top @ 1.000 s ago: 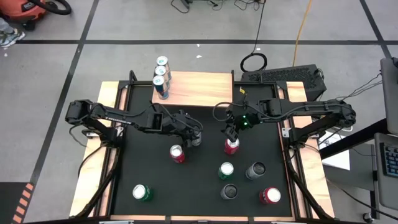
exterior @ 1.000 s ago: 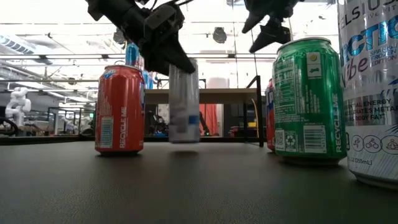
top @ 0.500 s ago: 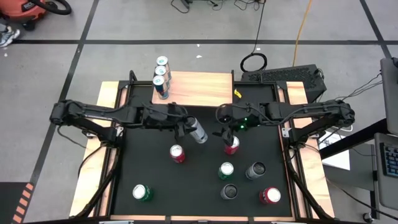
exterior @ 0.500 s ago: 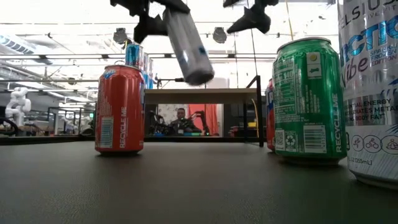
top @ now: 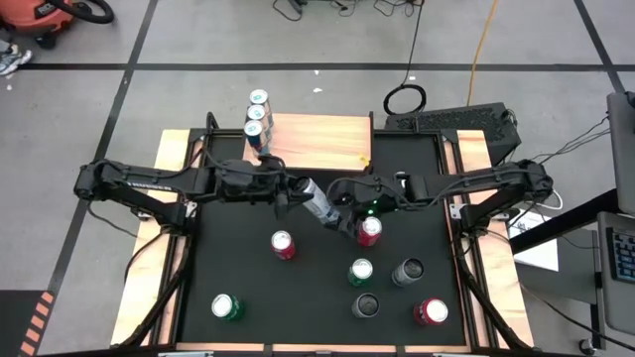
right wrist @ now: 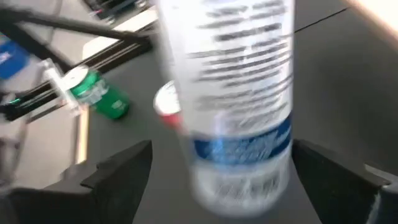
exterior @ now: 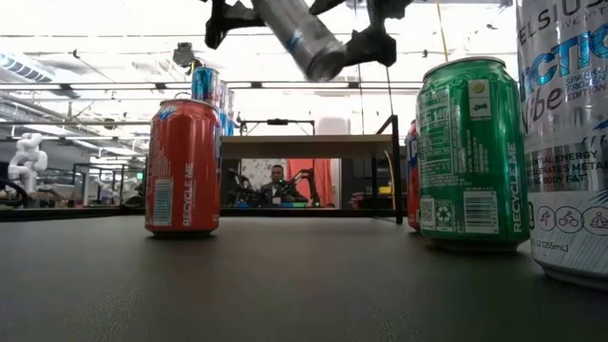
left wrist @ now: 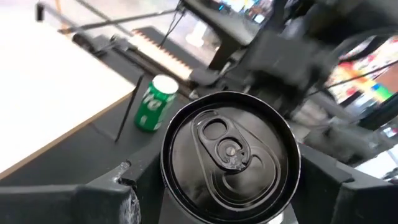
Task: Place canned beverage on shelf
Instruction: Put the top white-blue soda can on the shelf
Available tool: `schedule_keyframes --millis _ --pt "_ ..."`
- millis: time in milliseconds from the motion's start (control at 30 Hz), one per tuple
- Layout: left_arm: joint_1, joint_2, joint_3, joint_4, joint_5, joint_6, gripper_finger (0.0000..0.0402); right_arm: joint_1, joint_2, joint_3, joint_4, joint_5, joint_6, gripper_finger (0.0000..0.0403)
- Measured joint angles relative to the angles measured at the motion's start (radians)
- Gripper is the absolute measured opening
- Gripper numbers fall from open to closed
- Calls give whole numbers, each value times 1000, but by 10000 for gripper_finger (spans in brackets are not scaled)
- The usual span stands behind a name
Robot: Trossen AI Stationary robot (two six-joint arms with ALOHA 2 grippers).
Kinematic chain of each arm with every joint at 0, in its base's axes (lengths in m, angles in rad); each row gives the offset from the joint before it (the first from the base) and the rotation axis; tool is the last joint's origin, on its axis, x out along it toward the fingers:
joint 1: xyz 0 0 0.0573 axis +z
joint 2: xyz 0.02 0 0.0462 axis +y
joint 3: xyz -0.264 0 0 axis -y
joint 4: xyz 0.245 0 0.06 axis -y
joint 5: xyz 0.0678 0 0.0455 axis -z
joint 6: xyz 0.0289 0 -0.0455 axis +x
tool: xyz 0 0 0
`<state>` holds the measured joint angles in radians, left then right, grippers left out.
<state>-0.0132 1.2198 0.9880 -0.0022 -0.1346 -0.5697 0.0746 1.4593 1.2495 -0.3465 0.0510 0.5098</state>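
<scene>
The left tool point(top: 291, 188) is reaching out level over the worktop point(top: 248, 283), clamped on a tilted silver can point(top: 317, 202) held in the air. The right tool point(top: 337, 210) is meeting it from the opposite side, fingers spread wide around the can's body without closing. Behind both tools, the light-wood shelf point(top: 322, 141) is carrying three slim cans point(top: 258, 121) on one end. Red and green cans are standing on the matte black worktop below them.

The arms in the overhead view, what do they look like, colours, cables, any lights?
Both arms are dark, slim and jointed. The left claw ends in black angular fingers; black cables loop beside its base. The right claw looks the same, with a small green light glowing near its wrist.
</scene>
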Motion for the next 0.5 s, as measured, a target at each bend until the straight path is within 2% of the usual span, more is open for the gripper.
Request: schedule_keyframes --millis 133,300,500 --pt "0 0 0 38 4 -2 256 2 12 0 11 77 -1 366" --pt "0 0 0 48 0 -12 256 2 12 0 54 54 -52 361" --pt "-1 0 0 49 -33 -30 256 2 12 0 70 49 -61 321"
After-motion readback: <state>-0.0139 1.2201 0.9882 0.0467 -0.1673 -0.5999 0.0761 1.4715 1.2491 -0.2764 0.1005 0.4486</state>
